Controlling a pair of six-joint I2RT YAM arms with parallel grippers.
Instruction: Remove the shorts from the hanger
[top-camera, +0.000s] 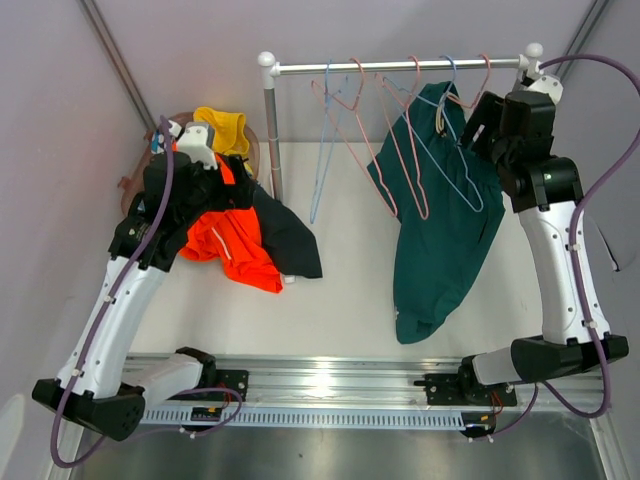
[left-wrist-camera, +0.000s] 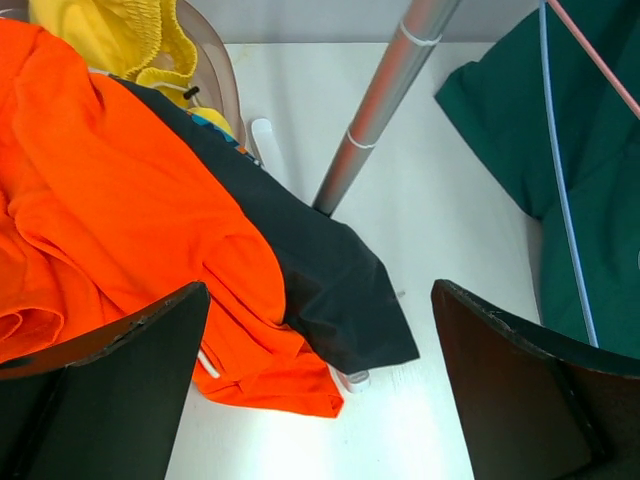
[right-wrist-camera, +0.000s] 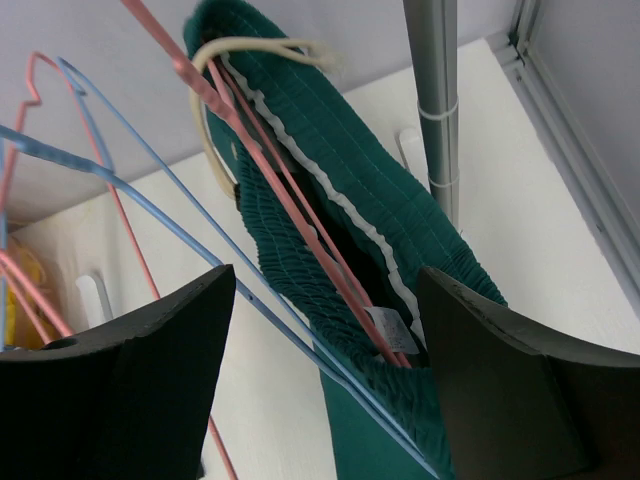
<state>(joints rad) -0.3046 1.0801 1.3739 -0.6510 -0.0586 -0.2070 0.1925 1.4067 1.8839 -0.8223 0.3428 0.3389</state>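
Observation:
Teal green shorts (top-camera: 440, 230) hang from the rail (top-camera: 400, 66) on a pink hanger (right-wrist-camera: 300, 215) that runs through their gathered waistband (right-wrist-camera: 330, 190). My right gripper (right-wrist-camera: 325, 285) is up at the waistband, open, its fingers on either side of the fabric and hanger wires; a blue hanger (right-wrist-camera: 160, 205) also crosses the gap. At the left of the table lie orange-red shorts (top-camera: 235, 245), dark shorts (top-camera: 290, 240) and yellow shorts (top-camera: 225, 128) in a heap. My left gripper (left-wrist-camera: 320, 295) hovers open above the orange shorts (left-wrist-camera: 120, 200) and dark shorts (left-wrist-camera: 330, 280), holding nothing.
Several bare pink and blue hangers (top-camera: 335, 110) hang on the rail. The rack's left post (top-camera: 270, 130) stands beside the heap, its right post (right-wrist-camera: 435, 100) close behind the teal shorts. A brownish bowl rim (left-wrist-camera: 215, 70) holds the yellow shorts. Walls enclose three sides.

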